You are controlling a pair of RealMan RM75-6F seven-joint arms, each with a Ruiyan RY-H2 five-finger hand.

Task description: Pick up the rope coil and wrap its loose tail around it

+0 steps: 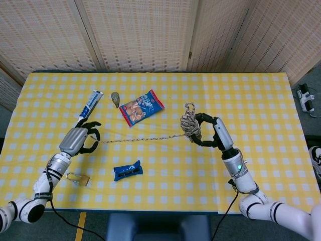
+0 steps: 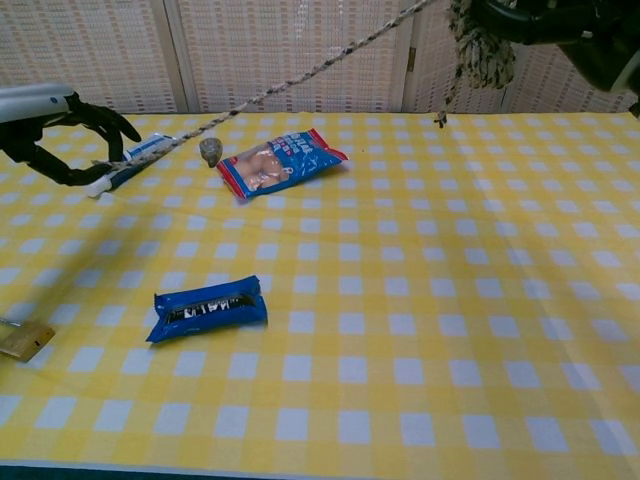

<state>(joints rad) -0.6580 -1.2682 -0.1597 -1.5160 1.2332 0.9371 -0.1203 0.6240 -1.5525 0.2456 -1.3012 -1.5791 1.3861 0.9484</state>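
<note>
— Where is the rope coil sitting for you?

— I'm seeing the rope coil (image 1: 190, 124) right of centre in the head view, lifted off the yellow checked tablecloth (image 1: 261, 100), with my right hand (image 1: 210, 131) curling its dark fingers around it. In the chest view the coil (image 2: 482, 52) is running off the upper right edge, so its top is getting cut off there.

— And the loose tail?

— The loose tail (image 1: 143, 138) is stretching taut leftward to my left hand (image 1: 80, 139), whose fingers are pinching its end. The exact contact is too small for me to make out.

— Anything readable on the clutter?

— Not really. The toothpaste tube (image 1: 90, 105) at upper left, the red and blue snack packet (image 1: 141, 107) near the centre and the blue wrapper (image 1: 128, 170) lower down are all showing print I'm failing to read. A small brass padlock (image 2: 22, 339) is getting clipped by the chest view's left edge.
</note>
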